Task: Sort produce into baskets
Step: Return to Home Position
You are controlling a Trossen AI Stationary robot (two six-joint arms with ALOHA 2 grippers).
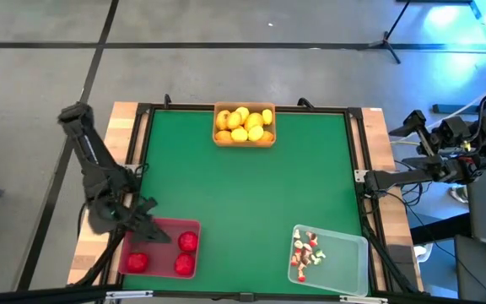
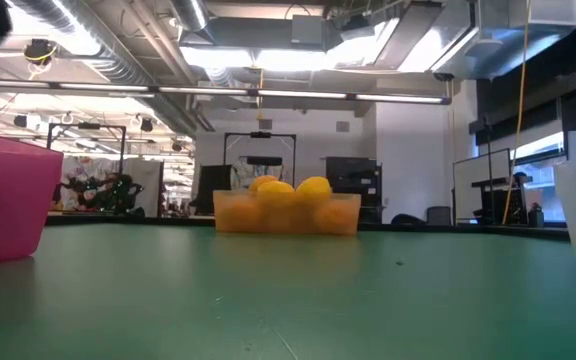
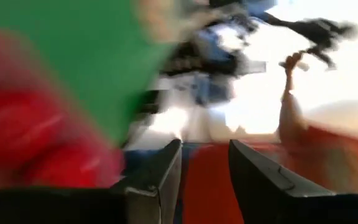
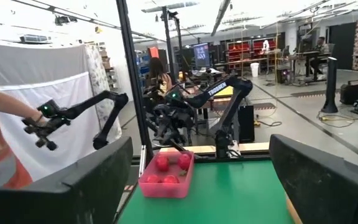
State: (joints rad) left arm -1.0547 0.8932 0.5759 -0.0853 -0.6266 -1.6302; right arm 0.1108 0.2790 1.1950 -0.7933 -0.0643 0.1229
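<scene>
Left claw (image 1: 157,231), parted and empty, is hovering over the translucent red tray (image 1: 195,224) of round red fruits (image 1: 187,241) (sorting apparently finished), needing a clear lift homeward; right claw (image 4: 201,152) is idling open at the bench (image 1: 243,194) edge.

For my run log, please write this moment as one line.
left pincer: partly open, above red basket | right pincer: open, right table edge

Ceiling strip lights (image 2: 298,58) are glaring white in the low view while the green tabletop (image 1: 243,181) is lying evenly lit, carrying only soft shadows. A cool blue glow is spilling across the far-right floor (image 1: 445,25). The left wrist view is smearing heavily, its background blowing out white.
</scene>
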